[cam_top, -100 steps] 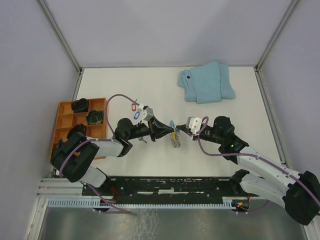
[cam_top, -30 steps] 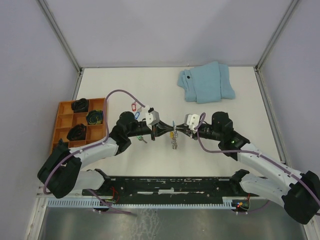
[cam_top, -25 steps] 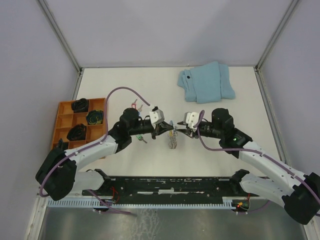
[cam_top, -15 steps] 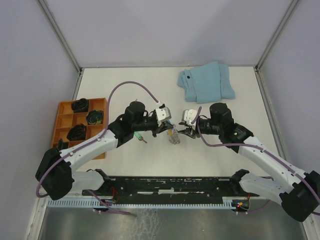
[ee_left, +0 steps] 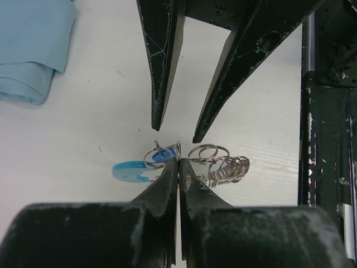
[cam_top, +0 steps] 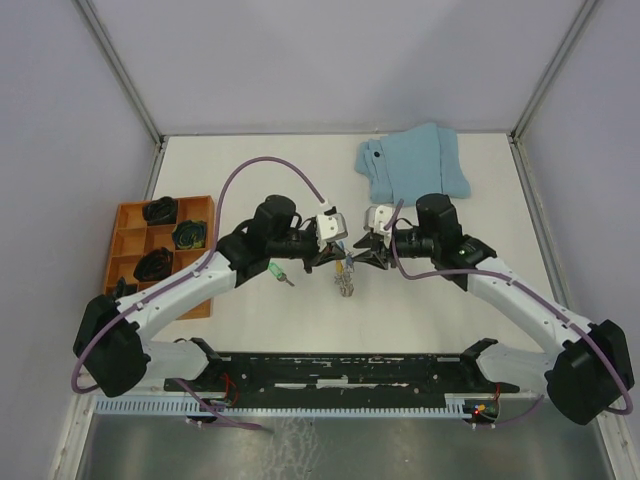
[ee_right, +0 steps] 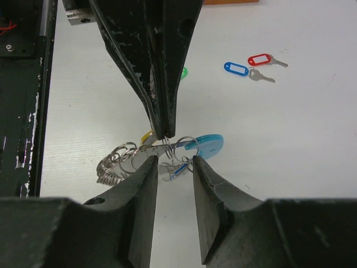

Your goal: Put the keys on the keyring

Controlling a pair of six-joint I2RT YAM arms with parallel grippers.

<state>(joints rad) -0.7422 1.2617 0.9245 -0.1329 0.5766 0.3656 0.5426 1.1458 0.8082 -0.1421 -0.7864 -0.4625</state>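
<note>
- Start from the right gripper [ee_right: 173, 162]: partway open, nothing gripped, jaws straddling the tangle of wire loops.
- Close only on a single loop, squarely between the fingers, never on the whole coil.
- Find the keyring [ee_right: 120, 162] mid-table between the two grippers, caught in the other arm's pinch, with coiled wire to one side and the blue section [ee_right: 207, 144] to the other.
- Check the yellow tag [ee_right: 146, 135] among the loops: threaded or merely tangled, impossible to tell here.
- Hold firm with the left gripper [ee_left: 177, 163], pressed fully shut on one thin wire loop; probably best not to loosen it, to avoid dropping the bundle.
- Pull gently away from that pinch to open a gap wide enough for a key, without twisting.
- Fetch next from the loose keys lying flat beyond: green tag [ee_right: 183, 72] nearest, then blue key [ee_right: 237, 68] and red key [ee_right: 260, 58], just beside each other.
- Steer clear of the cloth [cam_top: 415, 170] at the far edge.
</note>
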